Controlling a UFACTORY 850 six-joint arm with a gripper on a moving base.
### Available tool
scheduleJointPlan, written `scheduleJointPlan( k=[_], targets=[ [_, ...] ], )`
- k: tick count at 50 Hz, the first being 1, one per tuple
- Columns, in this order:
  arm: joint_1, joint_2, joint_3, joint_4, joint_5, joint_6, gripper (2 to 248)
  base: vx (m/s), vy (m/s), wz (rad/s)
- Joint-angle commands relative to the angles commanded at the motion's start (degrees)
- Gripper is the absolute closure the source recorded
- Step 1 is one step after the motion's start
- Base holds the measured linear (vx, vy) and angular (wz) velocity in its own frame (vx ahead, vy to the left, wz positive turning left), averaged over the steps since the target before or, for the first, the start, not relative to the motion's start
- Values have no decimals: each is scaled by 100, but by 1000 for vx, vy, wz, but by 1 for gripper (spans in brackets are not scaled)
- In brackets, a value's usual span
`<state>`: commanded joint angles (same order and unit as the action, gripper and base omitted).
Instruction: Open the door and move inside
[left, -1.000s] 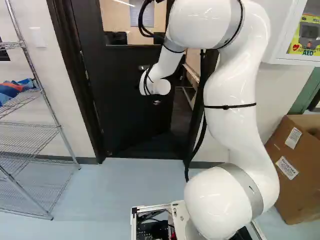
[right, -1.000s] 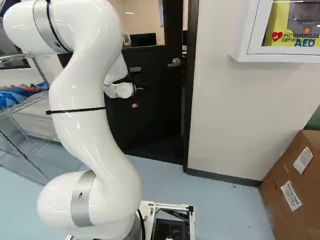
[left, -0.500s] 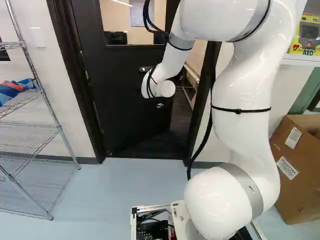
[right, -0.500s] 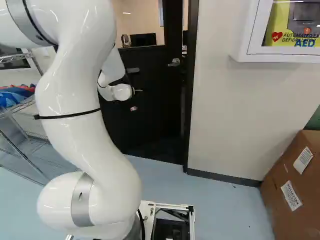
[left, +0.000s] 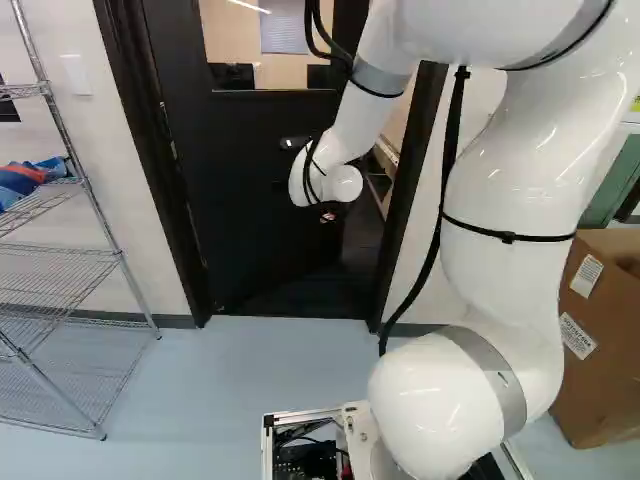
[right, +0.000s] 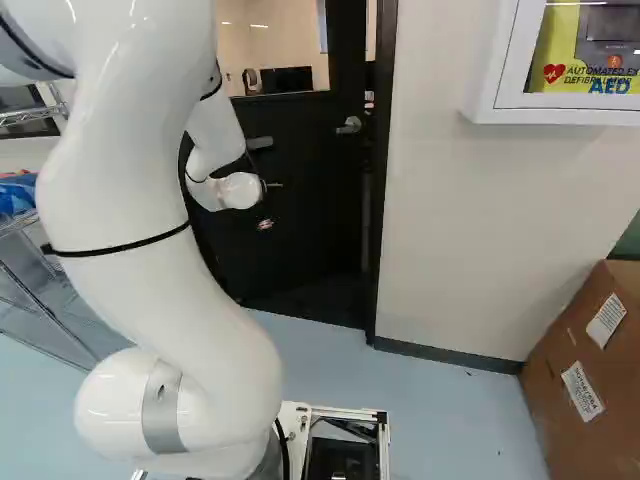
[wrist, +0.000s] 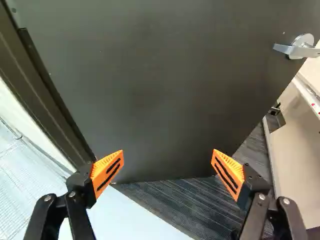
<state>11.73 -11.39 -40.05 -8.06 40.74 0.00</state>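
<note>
Pale floor (left: 230, 370) running to frame (right: 378, 200) | door (wrist: 160, 90) standing part-open ahead of gripper (wrist: 168, 152) | fingers (wrist: 102, 169) sitting wide apart, gripping nothing | possibly swinging back onto arm (left: 510, 180) if nothing is bracing it

The arm (left: 520, 190) was glossy white and rounded, with grey bands (left: 500, 372) at its joints, a thin black strap (left: 508, 237) and black cables (left: 453, 130). Its black jaws had silvery screws (wrist: 72, 194) and ribbed orange pads (wrist: 100, 172) with black slots.
</note>
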Motion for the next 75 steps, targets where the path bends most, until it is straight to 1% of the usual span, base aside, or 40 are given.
scheduleJointPlan(
  k=[11, 32, 56, 68, 75],
  targets=[
    [-9, 315, 352, -109, 109, 0, 3, 0, 0, 0],
    [-27, 939, 1019, -84, 122, 0, 3, 0, 0, 0],
    [-78, 1711, 1787, 326, 122, 0, 3, 0, 0, 0],
    [-182, 2113, 2163, 557, 122, 0, 3, 0, 0, 0],
    [-274, 2337, 2365, 610, 122, 0, 3, 0, 0, 0]
  ],
)
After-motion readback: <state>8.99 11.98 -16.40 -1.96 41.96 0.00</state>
